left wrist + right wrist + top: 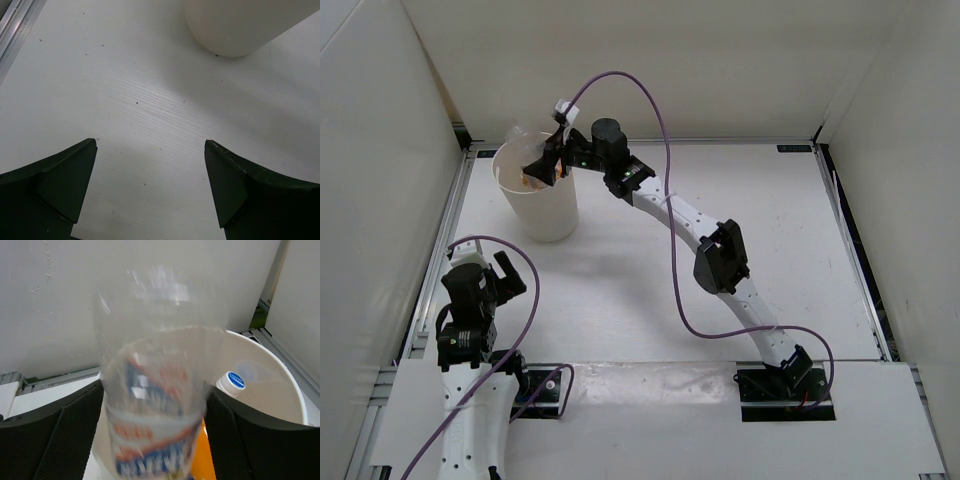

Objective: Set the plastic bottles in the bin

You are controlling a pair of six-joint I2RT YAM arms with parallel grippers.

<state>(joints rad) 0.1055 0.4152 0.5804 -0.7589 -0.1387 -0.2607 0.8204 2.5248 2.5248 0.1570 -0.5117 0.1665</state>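
My right gripper (542, 165) hangs over the mouth of the cream-white bin (535, 215). A clear plastic bottle with a blue and orange label (160, 405) stands between its fingers, blurred while the fingers (65, 440) look sharp, so it is slipping down and the jaws are open around it. Inside the bin (280, 385) lie a bottle with a white cap (233, 381) and an orange one (207, 460). From above, the clear bottle (523, 138) sticks up past the bin's rim. My left gripper (510, 275) (150, 165) is open over bare table, nothing between its fingers.
White walls enclose the table on the left, back and right. An aluminium rail (15, 25) runs along the left edge. The bin's base (240, 25) stands just ahead of my left gripper. A purple cable (665, 150) loops above the right arm.
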